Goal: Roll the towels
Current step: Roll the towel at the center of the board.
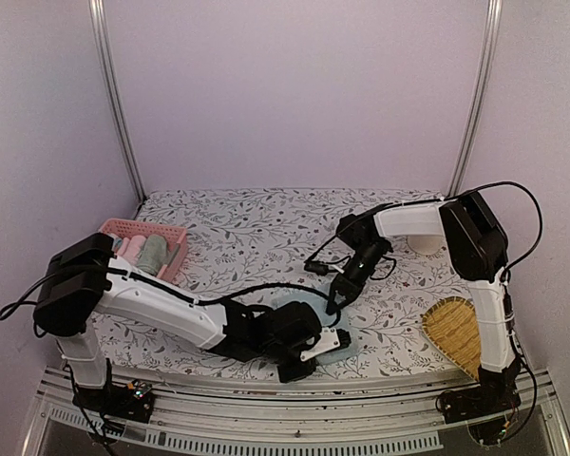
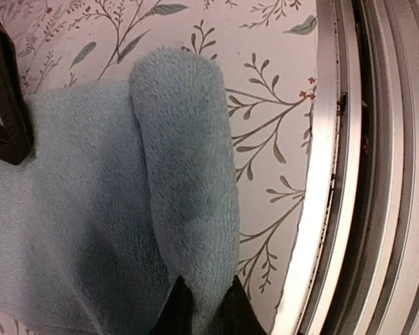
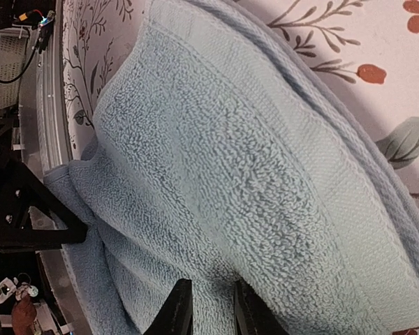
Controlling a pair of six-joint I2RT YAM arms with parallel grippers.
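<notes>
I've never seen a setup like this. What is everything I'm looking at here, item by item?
light blue towel: one, light blue, front middle of the table, one edge turned over into a roll
sage green towel: one, sage green, rolled, inside the pink basket
pink basket: one, pink lattice, back left
woven tray: one, straw colour, front right
cream round object: one, cream, back right, partly hidden by the right arm
table: one, white with a leafy print
left arm: one, white and black
right arm: one, white and black
left hand: one, black, pinching the towel's rolled edge
right hand: one, black, part open just above the same towel
</notes>
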